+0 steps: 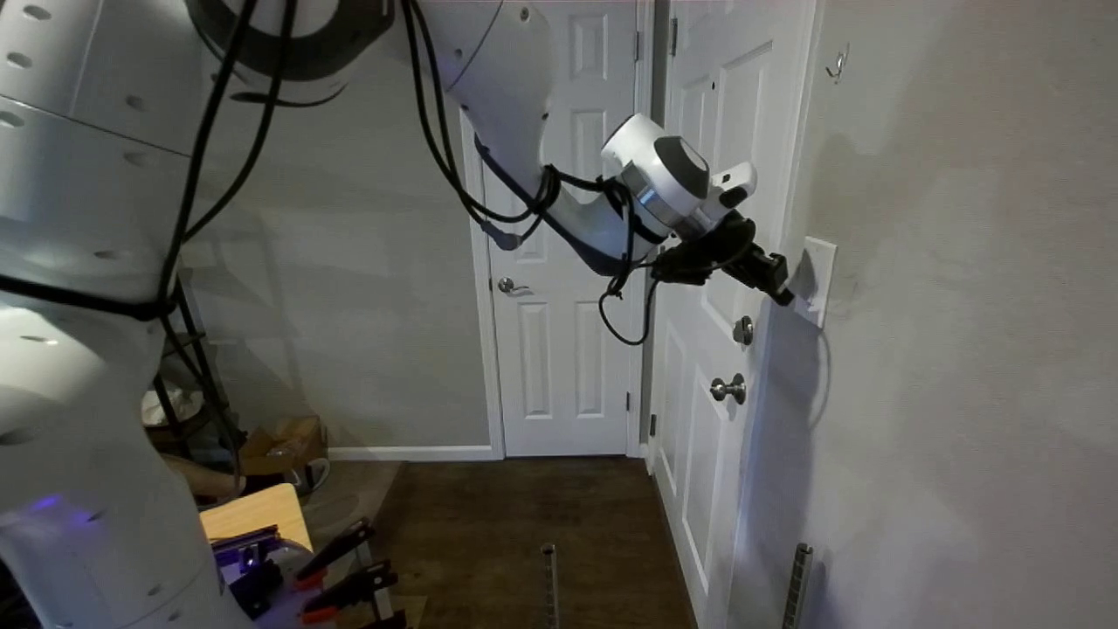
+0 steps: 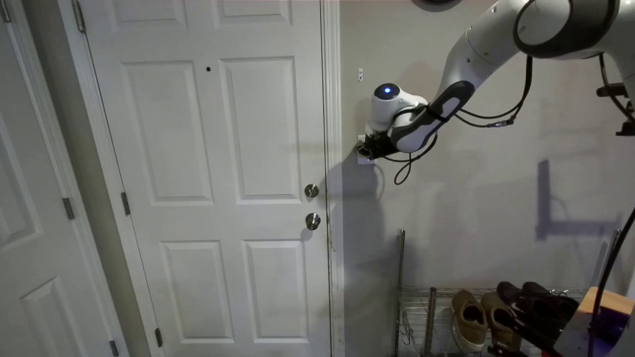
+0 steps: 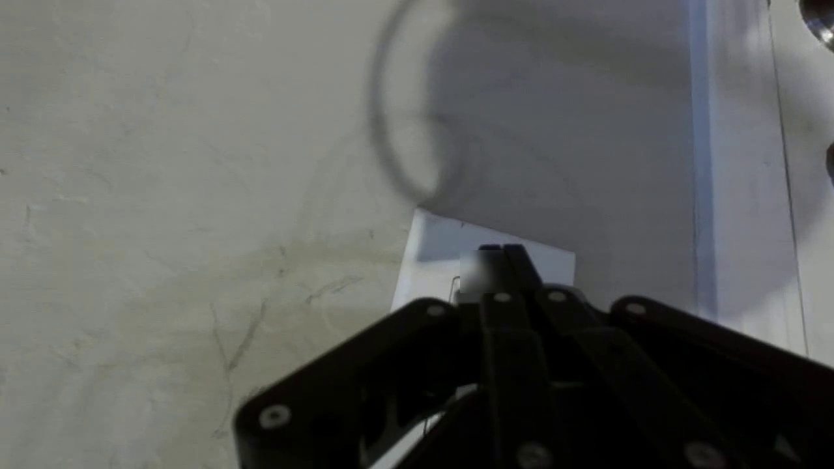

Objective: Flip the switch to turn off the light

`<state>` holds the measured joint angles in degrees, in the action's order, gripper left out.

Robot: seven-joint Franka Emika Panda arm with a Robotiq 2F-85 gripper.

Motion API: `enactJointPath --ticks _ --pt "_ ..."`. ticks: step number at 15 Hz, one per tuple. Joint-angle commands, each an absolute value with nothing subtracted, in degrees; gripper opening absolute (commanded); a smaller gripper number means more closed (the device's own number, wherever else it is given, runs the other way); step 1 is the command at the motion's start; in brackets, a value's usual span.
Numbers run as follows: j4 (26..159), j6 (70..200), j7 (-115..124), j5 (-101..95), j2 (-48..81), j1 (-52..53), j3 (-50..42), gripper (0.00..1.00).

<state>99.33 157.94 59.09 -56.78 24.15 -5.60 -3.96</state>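
Pincer [image 3: 502, 251] sits at the light switch [image 1: 818, 279] in every view, though whether they touch cannot be told. The pincer is closed: in the wrist view its two dark fingers [image 3: 511, 339] run side by side from six o'clock, ends together, in front of the white switch plate [image 3: 430, 260]. From those ends, one corner of the plate shows at ten o'clock and another at three. A pale blur [image 3: 472, 270] sits beside them at eight o'clock, and how the switch is set cannot be made out.

In both exterior views the switch is upright on the grey wall [image 1: 961, 306], near a white door [image 2: 225, 223]. From the switch, a hook [image 2: 360, 75] is at twelve o'clock, a round lock [image 2: 311, 190] at eight and the door knob [image 2: 313, 221] at seven.

In an exterior view the white arm [image 1: 511, 96] slants to the pincer from ten o'clock, and a farther door [image 1: 563, 376] has its lever handle [image 1: 507, 286] at nine o'clock from the pincer. In an exterior view a blue light [image 2: 387, 90] glows on the arm, which slants from between one and two o'clock. A shadow [image 2: 359, 213] darkens the wall at six o'clock from the switch. Brown shoes [image 2: 476, 322] stand on a wire rack [image 2: 431, 317] at five o'clock, just beside dark shoes [image 2: 543, 302].
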Motion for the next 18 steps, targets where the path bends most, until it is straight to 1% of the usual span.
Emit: enactJointPath --ticks 1,11,18 --pt "96.4 156.4 60.4 -56.3 25.6 -5.3 -4.3 0.04" --pt "91.4 155.0 59.7 -51.8 29.1 -6.2 -3.7 0.04" --pt "90.6 154.8 60.1 -48.5 29.7 -6.3 -4.1 0.04"
